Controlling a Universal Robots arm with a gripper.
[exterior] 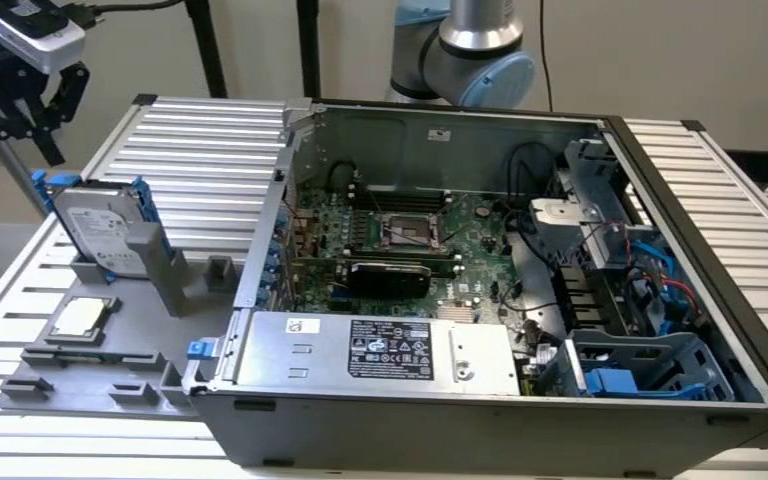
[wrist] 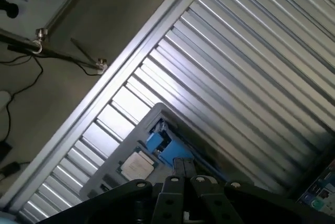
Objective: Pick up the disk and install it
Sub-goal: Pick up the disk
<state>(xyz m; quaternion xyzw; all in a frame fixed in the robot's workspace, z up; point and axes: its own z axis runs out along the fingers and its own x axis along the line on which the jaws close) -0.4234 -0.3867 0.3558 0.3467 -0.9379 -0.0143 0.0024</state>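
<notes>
We find the disk (exterior: 97, 228) standing on its edge in a slot of the grey holder (exterior: 157, 300), at the exterior view's left, outside the computer case (exterior: 491, 440). Its white label faces the camera and a blue rail runs along each long side.

We judge it to be stiff and rather heavy for its size, with smooth metal faces that may slip. It is also sensitive to knocks, so it should not be dropped or forced. The two flat faces, near the free upper edge, seem to us the best place to take hold of it. The plastic rails are thinner and may bend.

The hand (exterior: 27, 125) hangs above the disk and a little toward the exterior view's left, clearly apart from it. It is pressed together.

The holder lies on the ribbed counter (exterior: 197, 130) and also carries a small square chip (exterior: 77, 318) in a shallow recess. The case is open on top. Inside we see the motherboard (exterior: 404, 232), a silver box (exterior: 384, 350) with a black label, some cables, and a blue-grey bay (exterior: 651, 365) in the near corner at the exterior view's right, where no drive seems to sit.
</notes>
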